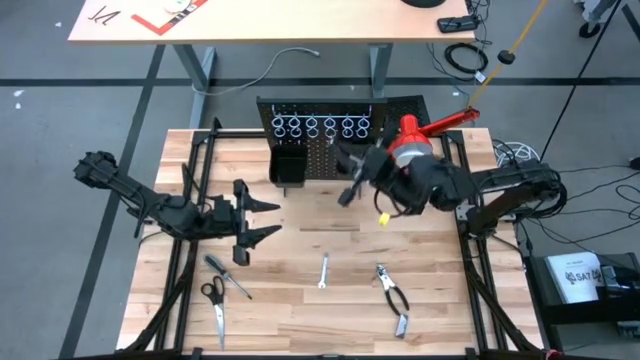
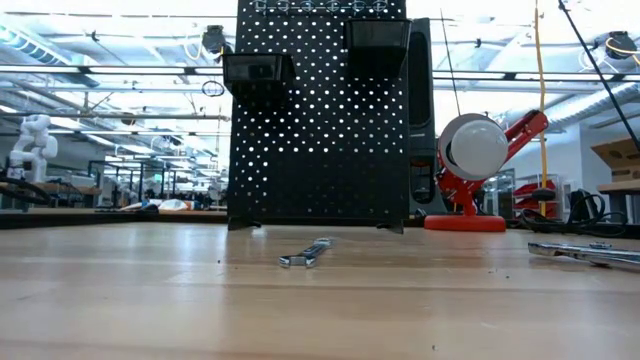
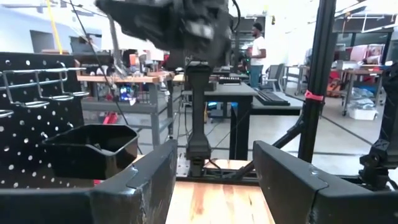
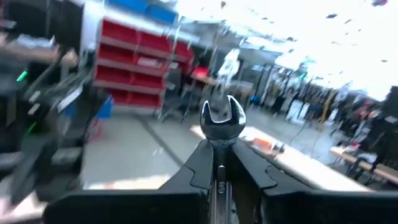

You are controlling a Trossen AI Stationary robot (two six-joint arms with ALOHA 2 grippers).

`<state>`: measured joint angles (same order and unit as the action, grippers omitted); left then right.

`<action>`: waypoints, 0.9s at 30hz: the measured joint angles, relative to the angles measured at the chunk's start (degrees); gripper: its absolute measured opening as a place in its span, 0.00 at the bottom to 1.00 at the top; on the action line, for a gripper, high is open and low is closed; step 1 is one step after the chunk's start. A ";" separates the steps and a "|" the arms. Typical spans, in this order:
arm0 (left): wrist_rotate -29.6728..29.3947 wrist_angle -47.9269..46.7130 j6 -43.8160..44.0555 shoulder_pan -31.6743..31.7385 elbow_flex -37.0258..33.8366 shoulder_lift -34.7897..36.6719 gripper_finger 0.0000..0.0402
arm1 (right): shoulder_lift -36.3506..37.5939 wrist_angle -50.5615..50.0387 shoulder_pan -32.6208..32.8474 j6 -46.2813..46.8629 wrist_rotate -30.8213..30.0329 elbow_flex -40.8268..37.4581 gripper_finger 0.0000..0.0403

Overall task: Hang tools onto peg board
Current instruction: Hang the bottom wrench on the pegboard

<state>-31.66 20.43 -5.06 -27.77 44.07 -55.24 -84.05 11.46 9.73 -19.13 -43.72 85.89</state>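
Silver wrench (image 4: 219, 118) pinched in right pincer (image 4: 219, 163) near peg board (image 1: 330, 150), lamp (image 1: 412, 140) beside; left pincer (image 1: 250, 220) gapes empty.

You're in an open robotics lab: behind the wooden table (image 2: 320, 300) you see rows of workbenches (image 3: 242, 93) under ceiling strip lights (image 2: 100, 70), red storage bins (image 4: 130, 68) on shelving, 1 white humanoid robot (image 2: 30, 140) and a person (image 3: 256, 53) standing.

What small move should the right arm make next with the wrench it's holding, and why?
Probably ease the right gripper toward the peg board and line the wrench up with a silver ring. It is shut on the wrench in front of the board, not yet at the rings. The left gripper waits open.
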 joint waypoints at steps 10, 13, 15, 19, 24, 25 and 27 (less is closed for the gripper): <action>-0.13 -0.23 0.09 -0.10 0.00 0.41 0.54 | -0.12 8.08 -7.78 1.09 0.39 0.00 0.06; -0.15 -0.61 0.11 -0.38 0.00 0.63 0.54 | -0.36 7.96 -9.44 1.29 0.48 0.00 0.06; -0.21 -0.61 0.11 -0.64 0.00 0.73 0.54 | -0.37 7.85 -10.33 1.11 0.55 0.00 0.06; -0.55 -1.72 0.13 -1.16 0.00 1.37 0.54 | -0.35 7.85 -11.30 2.35 -0.87 0.00 0.06; -3.19 -3.36 0.12 -2.04 0.00 2.21 0.54 | -0.33 6.83 -12.09 4.61 -4.45 0.00 0.06; -3.50 -3.57 0.11 -2.10 0.00 2.39 0.54 | -0.34 6.56 -12.20 4.76 -5.33 0.00 0.06; -3.71 -3.95 0.11 -2.32 0.00 2.58 0.54 | -0.37 6.58 -12.30 4.69 -5.74 0.00 0.06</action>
<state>-35.37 16.47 -4.95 -30.09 44.07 -52.67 -84.42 18.04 -2.57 -14.44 -49.47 85.89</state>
